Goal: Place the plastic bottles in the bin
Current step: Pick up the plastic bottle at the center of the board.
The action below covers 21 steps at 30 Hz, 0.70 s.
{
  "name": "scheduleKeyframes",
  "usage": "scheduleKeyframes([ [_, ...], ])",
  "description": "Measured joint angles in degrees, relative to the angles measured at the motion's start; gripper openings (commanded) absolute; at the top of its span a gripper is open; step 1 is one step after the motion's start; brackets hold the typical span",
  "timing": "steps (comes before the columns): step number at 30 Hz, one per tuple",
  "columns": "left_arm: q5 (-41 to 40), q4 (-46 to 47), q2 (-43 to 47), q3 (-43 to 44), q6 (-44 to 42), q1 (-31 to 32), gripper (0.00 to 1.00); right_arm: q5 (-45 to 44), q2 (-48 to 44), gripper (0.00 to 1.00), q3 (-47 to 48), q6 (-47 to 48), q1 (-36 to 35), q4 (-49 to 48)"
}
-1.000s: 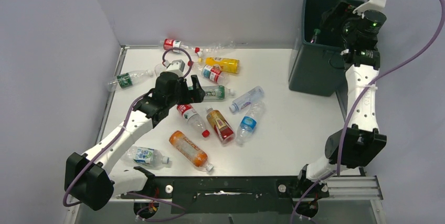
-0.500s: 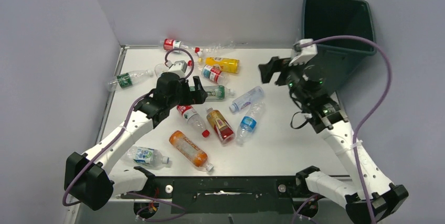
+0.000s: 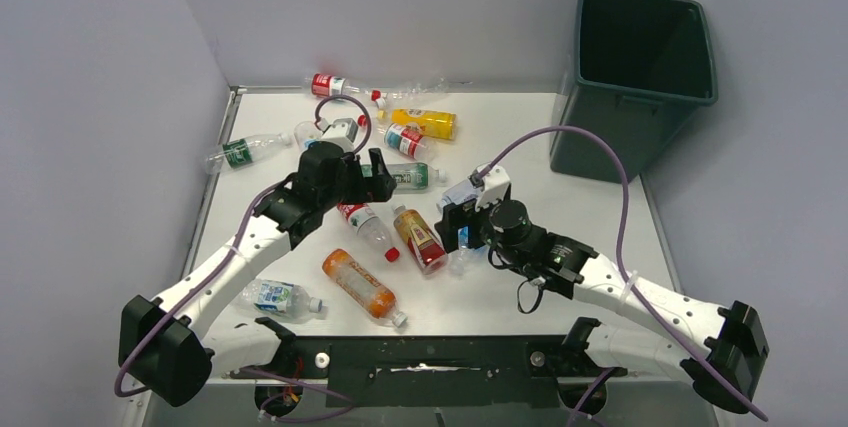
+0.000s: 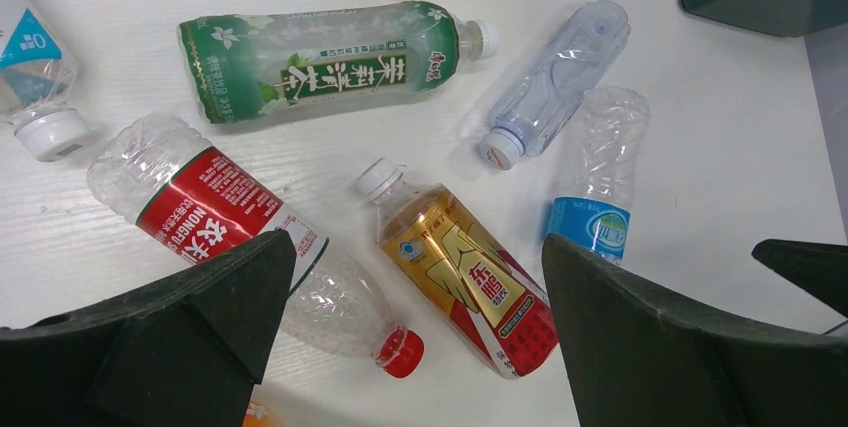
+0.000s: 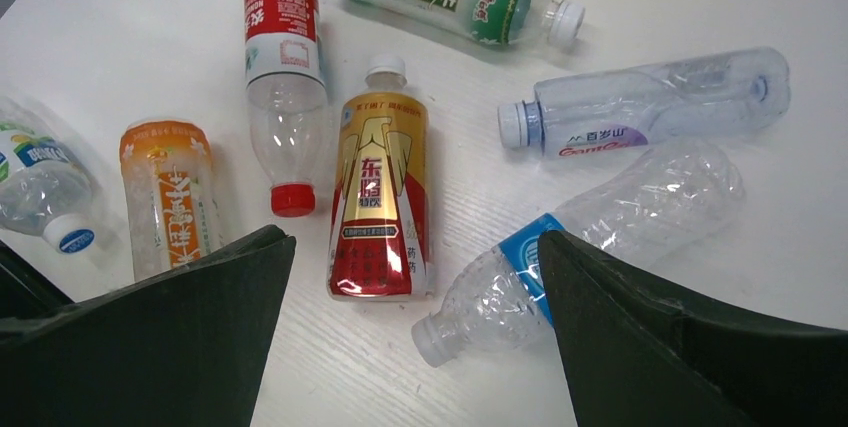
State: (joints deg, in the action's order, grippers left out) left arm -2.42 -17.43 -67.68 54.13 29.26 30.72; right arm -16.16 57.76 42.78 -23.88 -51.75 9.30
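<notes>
Nothing is being held right now. The left gripper [image 4: 415, 240] has its fingers spread wide over the plastic bottles [image 3: 420, 123] lying about the worktop [image 3: 600, 209], and the right gripper [image 3: 452, 230] is just as wide and just as empty. The bin [image 3: 612, 137] stands upright at the far right, well apart from the heap.

The right gripper looks set for a pick. Its fingers stand either side of the gold-and-red bottle [image 5: 380, 197], across the bottle's width, which is how you'd want them. The trouble I'd expect is the blue-label bottle [image 5: 590, 237]: its capped end pokes into the same gap, just beside the gold one. I'd shift a touch left before going down, so only one bottle is caught, and close on the label where the body is firm.

The left gripper hangs over the red-label bottle [image 4: 225, 212], with the green-label bottle [image 4: 330, 62] farther off. I'd have it wait, so the arms don't tangle on the way to the bin.
</notes>
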Motion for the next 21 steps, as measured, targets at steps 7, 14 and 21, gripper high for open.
scheduleKeyframes([
  [7, 0.7, 0.44, -0.74, 0.0, -0.02, 0.48, 0.98, -0.28, -1.05, 0.98, -5.73, -3.54, -1.6, -2.38],
  [14, 3.15, -1.14, -3.76, 0.9, -1.01, 0.48, 0.98, 1.64, -0.48, 0.98, -9.27, -5.57, -1.62, -3.54],
  [21, 5.73, -1.79, -3.85, 0.9, -0.26, 0.48, 0.98, 3.06, 1.14, 0.98, -9.35, -5.49, -1.62, -3.63],
])
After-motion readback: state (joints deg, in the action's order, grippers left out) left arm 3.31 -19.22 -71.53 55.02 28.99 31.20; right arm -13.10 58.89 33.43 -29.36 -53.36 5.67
